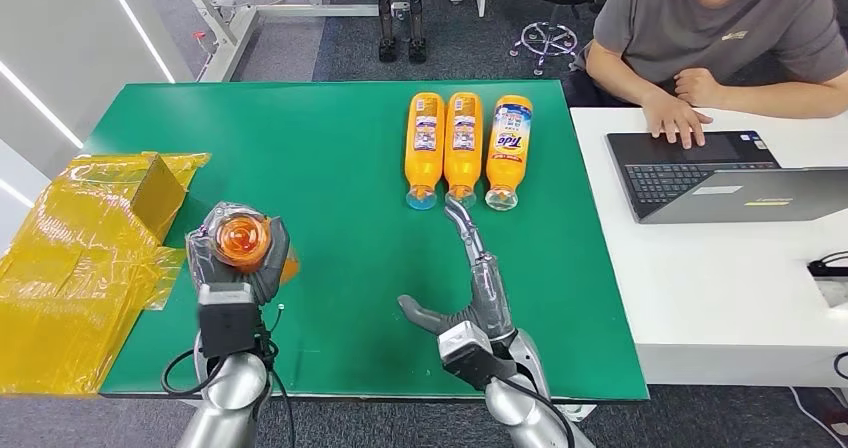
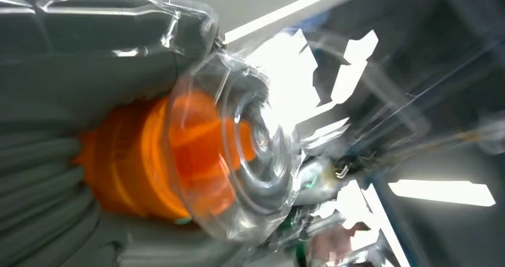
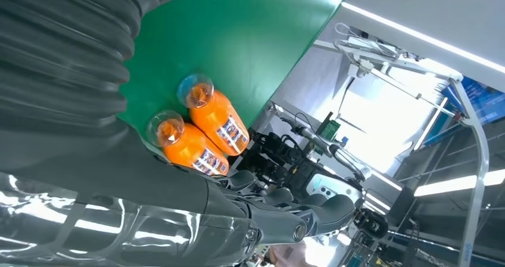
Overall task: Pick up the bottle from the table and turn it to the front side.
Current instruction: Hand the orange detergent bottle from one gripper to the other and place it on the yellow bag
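Note:
My left hand (image 1: 232, 268) holds an orange bottle (image 1: 241, 240) above the table's front left, its clear cap pointing up at the head camera. In the left wrist view the same bottle (image 2: 178, 154) sits in that hand (image 2: 53, 100), cap end out. Three more orange bottles lie side by side at the back of the green table (image 1: 320, 188): left (image 1: 425, 143), middle (image 1: 463, 143) and right (image 1: 508, 143), caps toward me. My right hand (image 1: 480, 288) lies open, its fingers stretched out to the middle bottle's cap; I cannot tell whether they touch. The right wrist view shows two of these bottles (image 3: 217, 117).
A box wrapped in yellow plastic (image 1: 90, 238) lies at the table's left edge. To the right stands a white table (image 1: 620, 268) with a laptop (image 1: 720, 178), and a person's hand (image 1: 678, 120) rests on its keyboard. A stool (image 1: 560, 8) stands behind.

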Robot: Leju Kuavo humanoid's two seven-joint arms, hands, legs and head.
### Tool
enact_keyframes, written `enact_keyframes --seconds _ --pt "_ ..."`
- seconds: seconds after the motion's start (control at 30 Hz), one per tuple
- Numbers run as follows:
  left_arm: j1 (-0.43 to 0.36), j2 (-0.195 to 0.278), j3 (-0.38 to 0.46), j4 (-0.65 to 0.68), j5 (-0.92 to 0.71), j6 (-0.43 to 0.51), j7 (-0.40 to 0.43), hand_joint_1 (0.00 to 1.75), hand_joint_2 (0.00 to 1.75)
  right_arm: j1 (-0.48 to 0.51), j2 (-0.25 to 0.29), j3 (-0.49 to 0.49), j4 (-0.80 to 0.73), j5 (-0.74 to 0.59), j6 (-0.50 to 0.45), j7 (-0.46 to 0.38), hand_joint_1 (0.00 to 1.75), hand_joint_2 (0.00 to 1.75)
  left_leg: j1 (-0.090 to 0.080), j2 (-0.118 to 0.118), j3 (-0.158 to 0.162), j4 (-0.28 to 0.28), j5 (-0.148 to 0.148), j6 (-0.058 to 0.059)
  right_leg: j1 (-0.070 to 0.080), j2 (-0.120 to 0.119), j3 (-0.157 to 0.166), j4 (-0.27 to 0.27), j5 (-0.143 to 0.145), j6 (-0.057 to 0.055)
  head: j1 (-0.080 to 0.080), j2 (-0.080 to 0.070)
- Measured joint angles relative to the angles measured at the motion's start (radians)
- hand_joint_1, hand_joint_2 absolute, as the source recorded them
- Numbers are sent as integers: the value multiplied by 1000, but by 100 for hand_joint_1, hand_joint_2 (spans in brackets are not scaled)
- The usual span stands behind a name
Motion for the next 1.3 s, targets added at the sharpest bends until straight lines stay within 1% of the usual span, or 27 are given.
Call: enact_keyframes --seconds 0.1,0.17,0.27,0.33,0.37,0.43,0.53,0.63,0.8,0.97,1.1,1.3 --pt "-3 21 90 2 -300 5 7 175 175 3 0 1 -11 -16 2 -1 0 175 0 1 0 0 0 0 0 1 0 0 0 0 0 0" --pt "-18 33 155 12 -514 6 34 175 175 2 0 2 -17 -21 2 2 0 175 0 1 0 0 0 0 0 1 0 0 0 0 0 0" --pt "-66 64 207 55 -764 6 120 175 175 4 1 2 -30 -22 -6 4 0 175 0 1 1 0 0 0 0 0 0 0 0 0 0 0" --pt "-107 92 208 101 -848 6 189 175 175 11 1 2 -43 -14 -13 4 0 175 0 1 1 0 1 0 0 0 0 0 1 0 0 0" --pt "-132 109 201 132 -864 5 215 175 175 17 1 1 -52 -7 -14 5 0 175 0 1 1 0 1 -1 0 0 0 0 1 0 0 0" --pt "-189 148 169 210 -848 -11 244 175 175 31 1 -1 -72 9 -12 8 0 175 0 1 1 0 1 -1 0 0 0 0 1 0 0 0" --pt "-270 209 93 343 -809 -63 249 175 175 55 2 -11 -104 34 -3 19 0 175 0 1 1 0 1 -1 0 1 0 0 1 0 0 0" --pt "-330 249 25 467 -793 -120 241 175 175 79 2 -27 -135 56 7 33 0 175 0 2 1 0 1 -1 0 3 0 0 1 0 0 0" --pt "-425 282 -49 662 -777 -196 231 175 175 107 4 -51 -178 80 21 46 0 175 0 2 1 0 0 -1 0 3 0 0 1 0 0 0" --pt "-494 301 -69 820 -737 -242 231 175 175 131 5 -67 -206 87 21 46 0 175 0 3 1 0 0 -1 0 3 0 0 1 0 0 0" --pt "-518 316 -74 904 -732 -244 253 175 175 147 5 -72 -219 87 22 46 0 175 0 6 2 0 -1 -2 0 7 0 1 1 -1 0 0" --pt "-519 344 -76 969 -727 -244 293 175 175 155 5 -74 -224 84 41 45 0 175 1 12 5 0 -2 -5 0 13 -1 2 1 -2 0 0"
